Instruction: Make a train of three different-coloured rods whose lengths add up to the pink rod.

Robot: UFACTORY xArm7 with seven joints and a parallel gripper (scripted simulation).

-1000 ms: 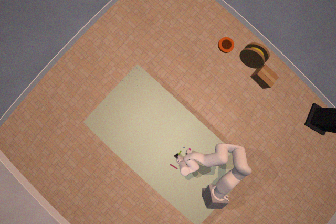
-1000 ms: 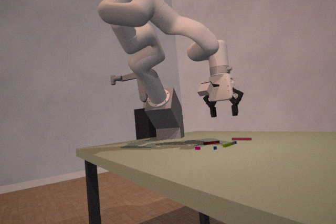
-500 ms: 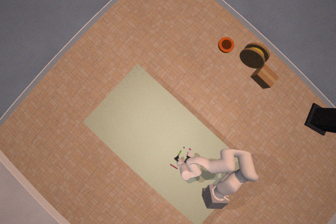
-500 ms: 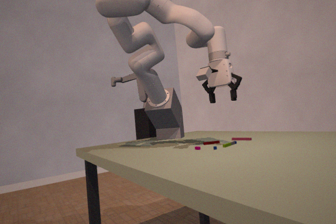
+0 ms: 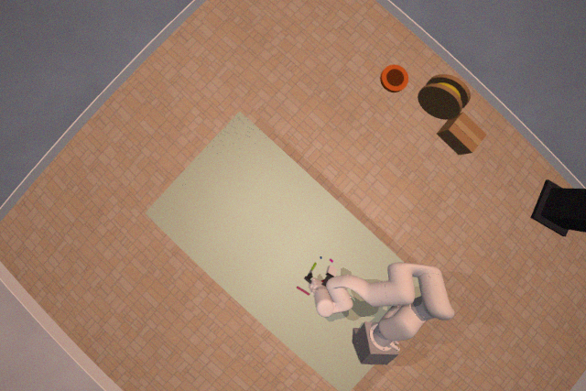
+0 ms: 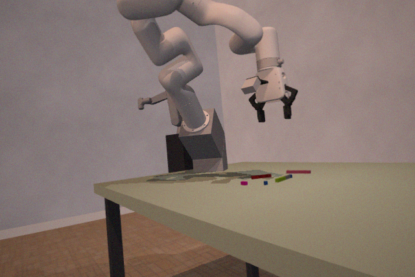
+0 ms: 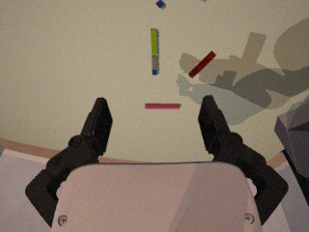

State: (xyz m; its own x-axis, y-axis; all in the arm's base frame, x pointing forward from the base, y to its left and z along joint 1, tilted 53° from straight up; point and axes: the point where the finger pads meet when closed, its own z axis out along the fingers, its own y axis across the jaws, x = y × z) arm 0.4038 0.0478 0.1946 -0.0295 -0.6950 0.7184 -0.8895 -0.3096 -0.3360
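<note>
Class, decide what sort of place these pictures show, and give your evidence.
Probably a robotics lab or test room: a robot arm's base, small coloured rods on a table, and plain walls.

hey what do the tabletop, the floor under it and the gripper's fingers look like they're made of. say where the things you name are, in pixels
Tabletop (image 5: 255, 197) (image 6: 301, 220): matte pale green, perhaps painted board or laminate; its even colour shows no grain.
Floor (image 5: 156, 107) (image 6: 67, 237): probably wood parquet, low sheen, given the small brown blocks with seams; tile is possible.
Fingers (image 6: 287, 111): dull black, likely plastic or coated metal; hardly any highlights.
</note>
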